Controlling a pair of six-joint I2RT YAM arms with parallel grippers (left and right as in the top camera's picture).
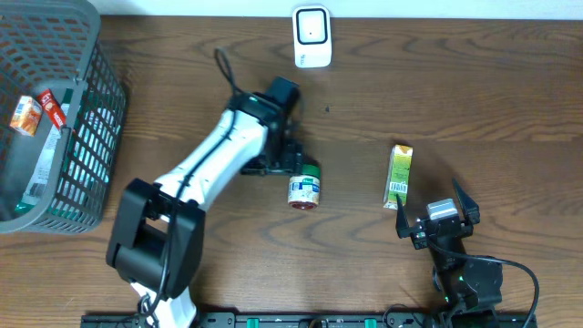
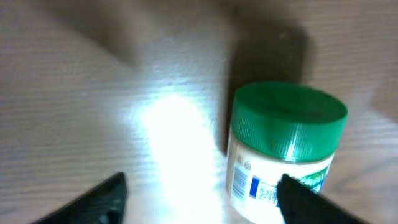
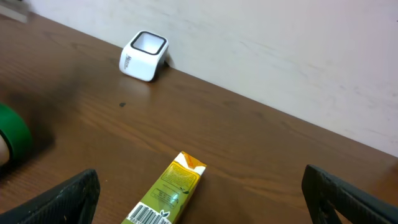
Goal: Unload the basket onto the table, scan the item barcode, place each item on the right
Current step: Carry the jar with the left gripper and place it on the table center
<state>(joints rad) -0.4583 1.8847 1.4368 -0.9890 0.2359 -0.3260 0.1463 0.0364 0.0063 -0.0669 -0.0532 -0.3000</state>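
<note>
Left end effector (image 2: 202,180) spread wide, empty, low over the counter (image 2: 74,93); green-lidded jar (image 2: 283,149) lies on its side just beside one finger (image 2: 311,202), lid end nearest it, base pointing toward the robot's edge; left arm nearer.

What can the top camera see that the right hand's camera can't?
Only the top camera shows the basket and the left gripper, open beside the jar. The right wrist camera shows the barcode on the carton more clearly. Both show the scanner, the carton, the jar's green lid and the wooden table.
</note>
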